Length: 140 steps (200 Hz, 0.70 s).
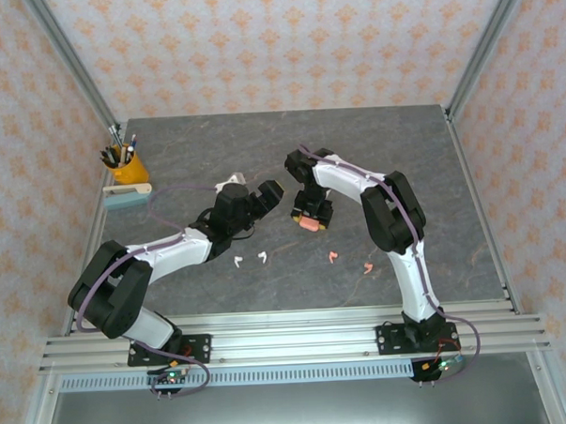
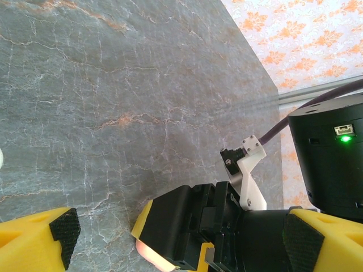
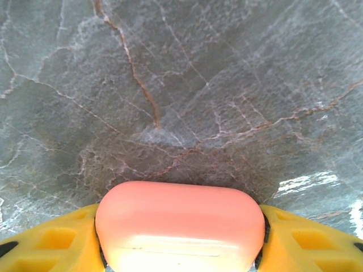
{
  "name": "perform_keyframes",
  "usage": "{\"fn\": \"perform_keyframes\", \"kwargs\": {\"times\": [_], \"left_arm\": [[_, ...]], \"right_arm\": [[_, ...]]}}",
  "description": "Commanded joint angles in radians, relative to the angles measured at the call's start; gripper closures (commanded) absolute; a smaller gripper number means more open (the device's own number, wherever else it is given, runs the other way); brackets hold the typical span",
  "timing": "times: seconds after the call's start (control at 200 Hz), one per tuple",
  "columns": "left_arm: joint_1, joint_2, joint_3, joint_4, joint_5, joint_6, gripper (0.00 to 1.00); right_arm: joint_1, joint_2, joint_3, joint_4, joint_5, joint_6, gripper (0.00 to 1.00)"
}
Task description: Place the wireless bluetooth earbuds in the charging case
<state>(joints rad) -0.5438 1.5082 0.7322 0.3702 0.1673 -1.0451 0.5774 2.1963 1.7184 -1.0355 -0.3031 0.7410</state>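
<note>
Overhead, the right end effector (image 1: 311,216) is reaching in over the middle of the grey marble-patterned surface (image 1: 402,150), pointing down at a salmon-pink charging case (image 3: 180,221). In the right wrist view its two yellow fingers (image 3: 51,243) are sitting against the rounded ends of that case, one on each side, so the case is bridging the space between them and they are gripping it across its length. The case lid is looking closed and smooth from this side. Whether the case is lifted or resting on the surface cannot be told.

Just to the left, the left end effector (image 2: 181,229) is hanging with its jaws spread wide and nothing between them; its black-padded fingertips (image 2: 62,229) are standing far apart at the two lower corners of the left wrist view, and the right end effector with the pink case is showing beyond them. The arm's own white bracket (image 1: 230,183) is showing just behind the left wrist, partly hidden by it.

All four earbuds are lying loose on the surface, nearer the arm bases than the case. The two white earbuds (image 1: 239,262) are lying close together below the left end effector, and the two salmon-pink earbuds (image 1: 332,258) are lying a little further apart below the right one.

A yellow pen cup (image 1: 128,168) and a pale block (image 1: 127,195) are standing at the far left edge.
</note>
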Motion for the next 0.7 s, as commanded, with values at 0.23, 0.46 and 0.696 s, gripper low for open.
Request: {"fn": "perform_keyframes", "kwargs": {"times": [0.23,0.46,0.696], "left_arm": [[-0.013,0.006,-0.020,0.003,-0.014,0.045,0.05],[-0.014,0.022,-0.031,0.028,0.004,0.053,0.05],[-0.020,0.074,-0.038,0.106,0.048,0.054,0.05]], "right_arm": [[-0.007,-0.049,0.024,-0.013,0.020,0.035,0.46],[-0.024,-0.059,0.035,-0.006,0.021,0.046,0.46],[-0.049,-0.061,0.045,0.010,0.012,0.063,0.46]]}}
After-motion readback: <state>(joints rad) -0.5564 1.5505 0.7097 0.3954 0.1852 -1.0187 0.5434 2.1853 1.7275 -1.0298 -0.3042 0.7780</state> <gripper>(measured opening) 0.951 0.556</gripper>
